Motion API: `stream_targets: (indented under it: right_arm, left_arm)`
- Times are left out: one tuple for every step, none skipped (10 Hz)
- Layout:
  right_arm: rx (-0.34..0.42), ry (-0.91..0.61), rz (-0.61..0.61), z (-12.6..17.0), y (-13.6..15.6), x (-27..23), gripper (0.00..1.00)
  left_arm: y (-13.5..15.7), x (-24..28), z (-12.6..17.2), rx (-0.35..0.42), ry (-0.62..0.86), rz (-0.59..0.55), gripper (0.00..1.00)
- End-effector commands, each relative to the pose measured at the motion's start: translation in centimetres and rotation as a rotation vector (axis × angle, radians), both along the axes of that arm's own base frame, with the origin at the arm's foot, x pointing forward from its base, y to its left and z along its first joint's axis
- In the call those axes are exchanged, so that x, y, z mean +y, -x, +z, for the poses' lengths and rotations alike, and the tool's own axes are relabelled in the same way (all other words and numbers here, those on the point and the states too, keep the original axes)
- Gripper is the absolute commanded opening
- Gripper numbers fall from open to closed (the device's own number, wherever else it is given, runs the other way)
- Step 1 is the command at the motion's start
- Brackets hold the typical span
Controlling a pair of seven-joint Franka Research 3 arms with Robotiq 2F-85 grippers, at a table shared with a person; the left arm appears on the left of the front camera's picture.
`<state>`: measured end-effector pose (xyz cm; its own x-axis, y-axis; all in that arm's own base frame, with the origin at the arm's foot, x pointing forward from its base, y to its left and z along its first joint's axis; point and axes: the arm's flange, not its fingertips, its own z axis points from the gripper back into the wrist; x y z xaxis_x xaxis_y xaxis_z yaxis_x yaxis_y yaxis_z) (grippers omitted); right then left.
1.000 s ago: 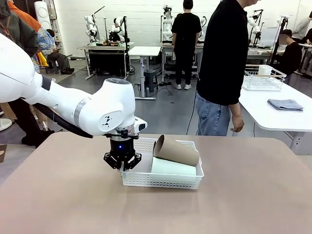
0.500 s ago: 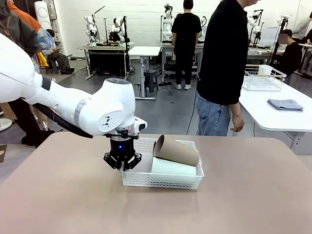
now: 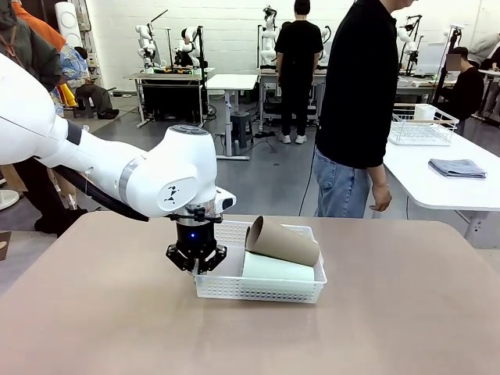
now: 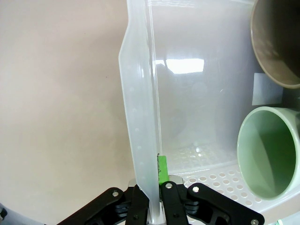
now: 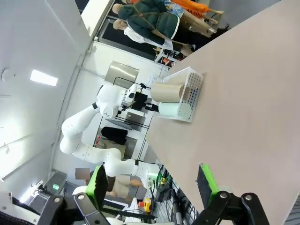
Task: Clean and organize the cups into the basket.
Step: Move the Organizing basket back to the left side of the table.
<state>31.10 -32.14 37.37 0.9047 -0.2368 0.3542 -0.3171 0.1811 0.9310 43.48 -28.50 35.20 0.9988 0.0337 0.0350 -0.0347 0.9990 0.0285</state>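
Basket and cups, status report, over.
Left pincer shut on the basket end wall. Right pincer open, off the table. Brown cup and green cup lying inside, brown propped on the rim. Nothing blocking.

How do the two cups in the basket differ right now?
The brown cup lies on top, tilted, its open end raised over the basket rim. The green cup lies flat underneath on the basket floor. Both are plain, handleless, on their sides, mouths toward the left hand.

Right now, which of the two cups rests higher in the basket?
The tan brown cup: it lies tilted, propped on the far rim of the white basket, while the mint green cup lies low inside.
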Motion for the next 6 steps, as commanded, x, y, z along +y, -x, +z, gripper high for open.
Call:
stream_targets:
  right_arm:
    - [-0.002, -0.055, -0.005, -0.58, 1.26, 0.23, 1.00]
    - [-0.002, -0.055, -0.005, -0.58, 1.26, 0.23, 1.00]
    - [-0.002, -0.055, -0.005, -0.58, 1.26, 0.23, 1.00]
    - [-0.002, -0.055, -0.005, -0.58, 1.26, 0.23, 1.00]
    - [-0.002, -0.055, -0.005, -0.58, 1.26, 0.23, 1.00]
    - [-0.002, -0.055, -0.005, -0.58, 1.26, 0.23, 1.00]
  left_arm:
    - [0.05, -0.01, -0.14, 0.000, -0.004, -0.001, 0.00]
    - [0.05, -0.01, -0.14, 0.000, -0.004, -0.001, 0.00]
    - [0.05, -0.01, -0.14, 0.000, -0.004, -0.001, 0.00]
    - [0.05, -0.01, -0.14, 0.000, -0.004, -0.001, 0.00]
    - [0.05, -0.01, -0.14, 0.000, -0.004, -0.001, 0.00]
    - [0.05, -0.01, -0.14, 0.000, -0.004, -0.001, 0.00]
